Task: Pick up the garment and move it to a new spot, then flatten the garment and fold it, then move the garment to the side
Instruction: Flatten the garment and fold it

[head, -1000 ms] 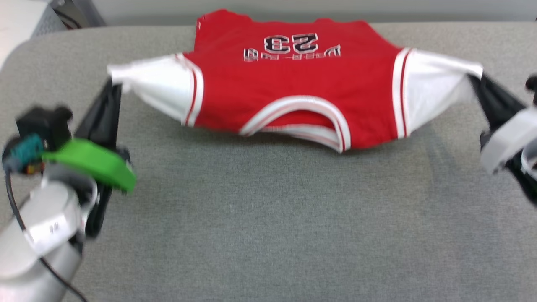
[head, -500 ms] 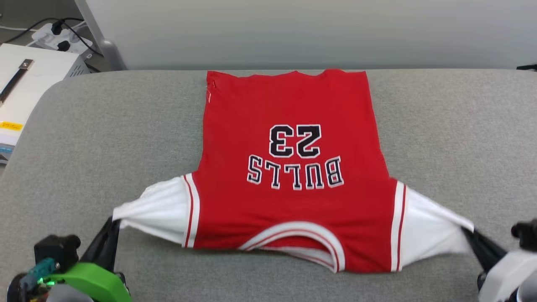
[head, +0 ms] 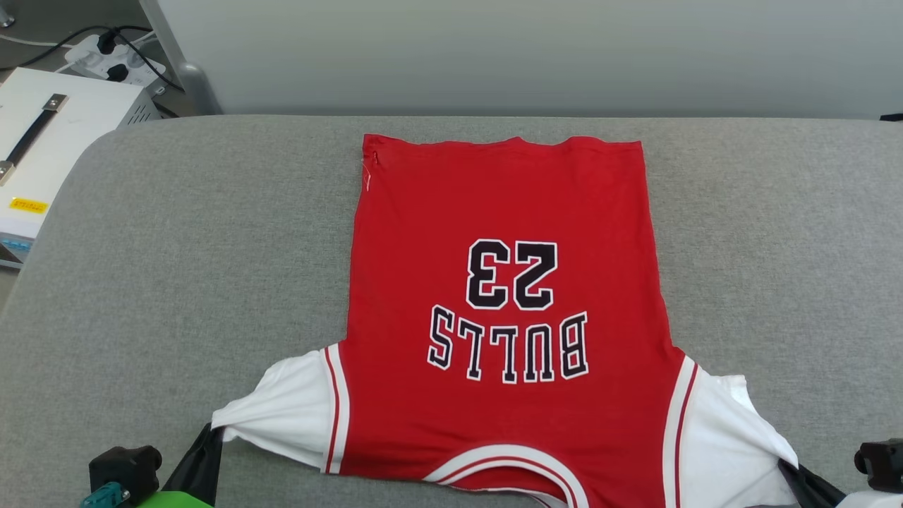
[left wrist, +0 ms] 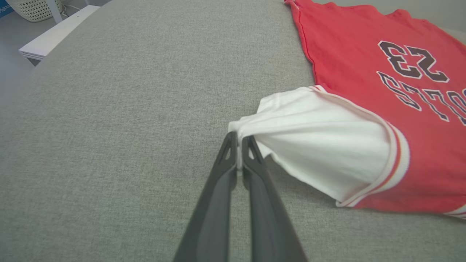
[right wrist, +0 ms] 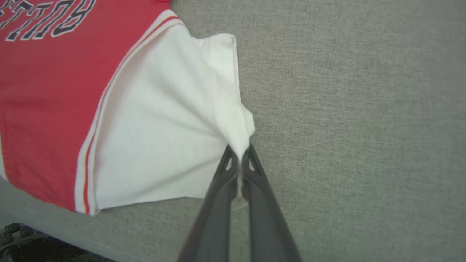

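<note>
Lengthwise, garment (head: 501,212) hem far, collar apparently near, left gripper (left wrist: 238,140) and right gripper (right wrist: 240,153) pinching white sleeves

Left fingers (left wrist: 224,171) and right fingers (right wrist: 224,178) are pinched closed.

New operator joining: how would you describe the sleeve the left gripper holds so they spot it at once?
On the grey table lies a red shirt, lettering up, hem far from the robot. The sleeve is the white one at the near left corner, drawn to a point in the left gripper; the other sleeve is pinched by the right gripper.
</note>
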Robot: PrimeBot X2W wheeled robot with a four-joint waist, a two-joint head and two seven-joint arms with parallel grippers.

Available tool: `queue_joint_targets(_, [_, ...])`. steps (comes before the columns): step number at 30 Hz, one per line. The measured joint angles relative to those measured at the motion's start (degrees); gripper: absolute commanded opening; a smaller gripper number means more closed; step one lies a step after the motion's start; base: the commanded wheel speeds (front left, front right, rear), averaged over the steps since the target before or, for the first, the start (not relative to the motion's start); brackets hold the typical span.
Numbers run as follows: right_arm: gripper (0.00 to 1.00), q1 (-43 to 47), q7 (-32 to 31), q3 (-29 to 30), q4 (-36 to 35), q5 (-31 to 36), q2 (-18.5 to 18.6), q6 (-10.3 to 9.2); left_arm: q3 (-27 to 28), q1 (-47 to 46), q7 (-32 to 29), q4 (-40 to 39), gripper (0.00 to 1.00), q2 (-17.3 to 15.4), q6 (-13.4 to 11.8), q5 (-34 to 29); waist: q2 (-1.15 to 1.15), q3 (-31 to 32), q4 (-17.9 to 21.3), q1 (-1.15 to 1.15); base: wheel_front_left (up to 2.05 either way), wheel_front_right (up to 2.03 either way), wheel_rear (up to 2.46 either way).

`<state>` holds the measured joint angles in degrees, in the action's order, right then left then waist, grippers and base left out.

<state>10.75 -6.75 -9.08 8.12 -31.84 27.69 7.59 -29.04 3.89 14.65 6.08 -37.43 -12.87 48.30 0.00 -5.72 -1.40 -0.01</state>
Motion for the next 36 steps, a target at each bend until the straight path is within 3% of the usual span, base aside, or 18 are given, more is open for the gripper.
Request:
queue_joint_targets(1, [0.69,0.0,-0.2,0.5,-0.4,0.3,-0.3,0.00,0.1,0.0,0.0,0.0,0.00,0.2,0.0,-0.2,0.00,-0.1,-0.1,0.00,0.00,0.00,0.00])
queue_joint_targets(2, [1.00,-0.1,-0.5,0.9,-1.1,0.9,-0.5,0.00,0.1,-0.1,0.0,0.0,0.00,0.4,0.1,-0.5,0.00,-0.1,-0.1,0.00,0.00,0.00,0.00])
queue_joint_targets(11, [1.00,-6.4,-1.1,6.8,-9.1,5.6,0.1,-0.02,-0.2,-3.3,0.0,-2.0,0.00,2.7,1.1,-4.6,0.00,-2.1,-1.7,0.00,0.00,0.00,0.00])
queue_joint_targets(19, [1.00,-26.7,-6.7,9.2,-14.5,6.0,5.7,-0.03,0.2,-8.2,0.0,-5.5,0.00,4.8,1.6,-8.7,0.00,-7.0,-4.2,0.00,0.00,0.00,0.00])
queue_joint_targets(22, [1.00,-36.5,-12.4,6.4,-13.5,5.5,9.2,-0.03,0.6,-10.1,0.0,-6.6,0.00,5.8,2.0,-10.6,0.00,-9.5,-5.2,0.01,0.00,0.00,0.00])
queue_joint_targets(26, [1.00,-50.5,-21.5,1.3,-7.3,4.3,12.6,-0.04,1.0,-12.5,0.0,-7.5,0.00,7.6,2.8,-12.5,0.00,-13.3,-6.6,0.01,0.00,0.00,0.00])
queue_joint_targets(33, [1.00,-70.1,-43.1,-9.0,5.9,-1.2,12.2,-0.04,1.7,-16.0,0.0,-8.5,0.00,10.7,4.7,-15.5,0.00,-19.9,-9.3,0.02,0.00,0.00,0.00])
queue_joint_targets(36, [1.00,-75.2,-49.4,-11.6,10.8,-1.6,11.1,-0.04,1.9,-16.9,0.0,-8.6,0.00,12.2,5.5,-17.2,0.00,-22.5,-10.4,0.02,0.00,0.00,0.00])
